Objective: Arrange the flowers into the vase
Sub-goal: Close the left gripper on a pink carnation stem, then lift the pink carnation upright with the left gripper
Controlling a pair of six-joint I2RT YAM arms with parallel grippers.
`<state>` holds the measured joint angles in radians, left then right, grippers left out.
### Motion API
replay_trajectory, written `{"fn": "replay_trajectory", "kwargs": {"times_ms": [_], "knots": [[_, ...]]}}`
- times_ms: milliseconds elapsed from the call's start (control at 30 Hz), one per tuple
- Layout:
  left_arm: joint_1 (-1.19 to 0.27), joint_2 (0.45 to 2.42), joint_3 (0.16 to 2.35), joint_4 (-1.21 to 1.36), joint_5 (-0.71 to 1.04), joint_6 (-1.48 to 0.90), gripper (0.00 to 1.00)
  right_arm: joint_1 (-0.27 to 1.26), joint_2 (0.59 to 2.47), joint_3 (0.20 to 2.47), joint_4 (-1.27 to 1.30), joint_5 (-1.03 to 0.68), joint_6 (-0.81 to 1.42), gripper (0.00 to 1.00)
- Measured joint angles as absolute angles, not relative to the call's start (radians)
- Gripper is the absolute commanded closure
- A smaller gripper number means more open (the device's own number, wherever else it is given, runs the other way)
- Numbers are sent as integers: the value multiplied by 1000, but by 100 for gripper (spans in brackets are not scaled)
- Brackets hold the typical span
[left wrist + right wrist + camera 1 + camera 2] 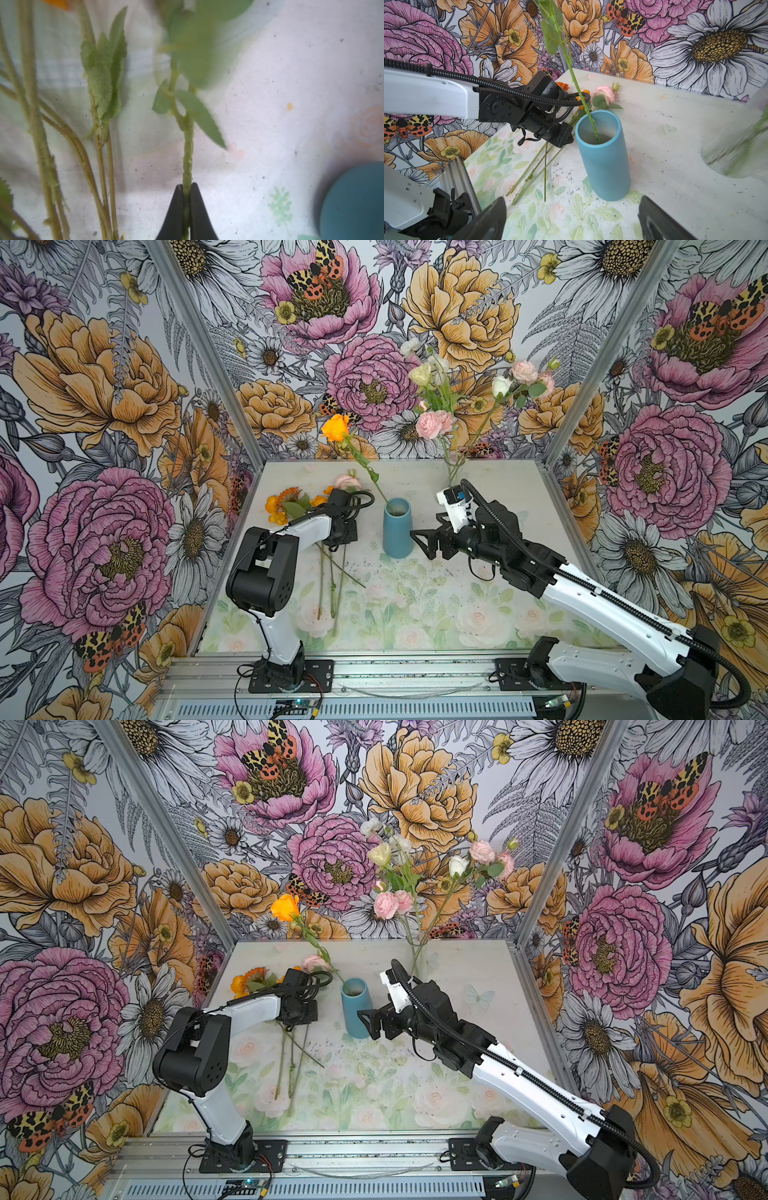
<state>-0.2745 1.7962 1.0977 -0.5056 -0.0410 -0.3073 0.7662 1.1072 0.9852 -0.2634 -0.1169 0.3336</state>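
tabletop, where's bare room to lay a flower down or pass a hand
Free: the front middle of the tabletop, between the loose flowers and the right arm; also the back strip between the blue vase and the glass vase. Crowded: the left side, where the left tool grips a stem among the loose flowers.

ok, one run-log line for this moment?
left gripper: shut on leafy green flower stem | right gripper: open beside blue cylindrical vase | vase: holds one long-stemmed orange flower

An orange flower (335, 427) leans in the blue vase (397, 537); loose flowers (287, 502) lie beside it.
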Motion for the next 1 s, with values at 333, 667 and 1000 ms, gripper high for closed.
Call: {"fn": "replay_trajectory", "kwargs": {"times_ms": [333,667,1000], "knots": [[-230,1761,1105,-528,-56,-303,100,766,1098,985,-263,-117,337,1],[-83,1583,1116,-551,10,-342,100,766,1099,985,-263,-117,345,1],[-46,1151,1031,-579,-133,-425,100,762,1099,985,-263,-119,352,0]]}}
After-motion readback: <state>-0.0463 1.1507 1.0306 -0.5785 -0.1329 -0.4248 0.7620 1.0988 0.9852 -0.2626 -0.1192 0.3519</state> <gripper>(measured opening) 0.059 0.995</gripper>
